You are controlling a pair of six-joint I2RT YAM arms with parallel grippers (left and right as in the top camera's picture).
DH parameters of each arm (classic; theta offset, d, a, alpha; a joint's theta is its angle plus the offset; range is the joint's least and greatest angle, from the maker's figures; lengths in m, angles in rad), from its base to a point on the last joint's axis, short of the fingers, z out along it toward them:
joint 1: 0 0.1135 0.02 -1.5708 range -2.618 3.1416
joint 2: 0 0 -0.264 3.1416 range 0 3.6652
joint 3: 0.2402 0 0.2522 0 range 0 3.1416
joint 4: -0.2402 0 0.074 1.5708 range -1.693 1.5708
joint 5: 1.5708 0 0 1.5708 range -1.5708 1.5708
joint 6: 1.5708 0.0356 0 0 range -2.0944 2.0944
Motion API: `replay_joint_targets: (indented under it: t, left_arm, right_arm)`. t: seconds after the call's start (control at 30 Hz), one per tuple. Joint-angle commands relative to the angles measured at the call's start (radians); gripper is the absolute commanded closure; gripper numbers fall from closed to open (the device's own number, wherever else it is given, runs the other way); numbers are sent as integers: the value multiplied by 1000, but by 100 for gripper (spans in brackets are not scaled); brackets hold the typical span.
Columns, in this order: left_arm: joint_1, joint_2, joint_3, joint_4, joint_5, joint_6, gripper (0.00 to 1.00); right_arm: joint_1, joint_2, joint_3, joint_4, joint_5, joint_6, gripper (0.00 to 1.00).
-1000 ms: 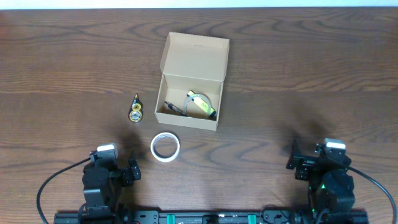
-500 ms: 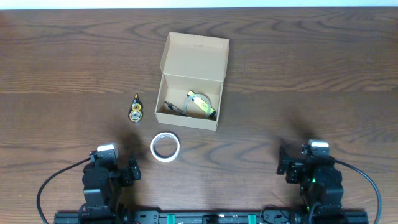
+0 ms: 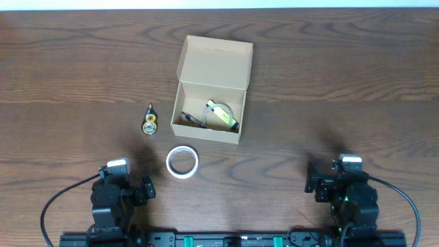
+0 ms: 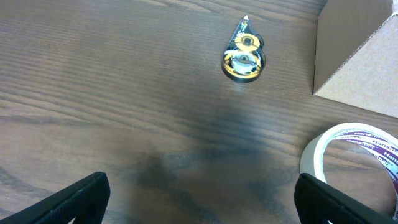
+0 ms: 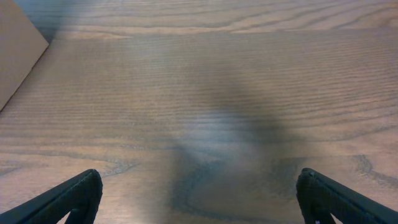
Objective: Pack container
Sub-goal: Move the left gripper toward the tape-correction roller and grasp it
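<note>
While flap stands open, overhead: container [image 3: 214,65] part-filled at centre of tabletop [image 3: 343,82], tape roll [image 3: 182,162] just outside its front wall. Left wrist: left jaws released, empty; careless reach for roll could shove container. Right wrist: right jaws released, empty.

Your station reads as a robotics lab bench, not a home or a shop. The dark brown wood-grain worktop [image 3: 68,68] carries a black left robot arm [image 3: 113,200] and a black right robot arm [image 3: 353,200], both on a black mounting rail [image 3: 226,240] at its near edge, with black cables [image 3: 48,206] looping out. A few test items lie laid out: a tan cardboard box [image 3: 216,58], a white tape roll [image 3: 182,162] and a small yellow tape dispenser [image 3: 149,122].
</note>
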Motion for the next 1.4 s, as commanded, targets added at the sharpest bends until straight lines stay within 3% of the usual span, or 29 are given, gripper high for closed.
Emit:
replay_joint_targets:
  t: [0.0,0.3,0.47,1.0,1.37]
  left_arm:
    - [-4,-4,-17,-7,-4,11,5]
    - [-4,5,-9,38,5,10,5]
    - [-4,106,95,97,3,11,5]
    - [-4,971,759,54,110,8,5]
    - [-4,1302,994,-132,108,16,5]
  right_arm:
    - [-6,-8,-3,-2,-7,-13,1]
    - [-6,-8,-3,-2,-7,-13,1]
    - [-6,-8,-3,-2,-7,-13,1]
    - [-6,-8,-3,-2,-7,-13,1]
    - [-6,-8,-3,-2,-7,-13,1]
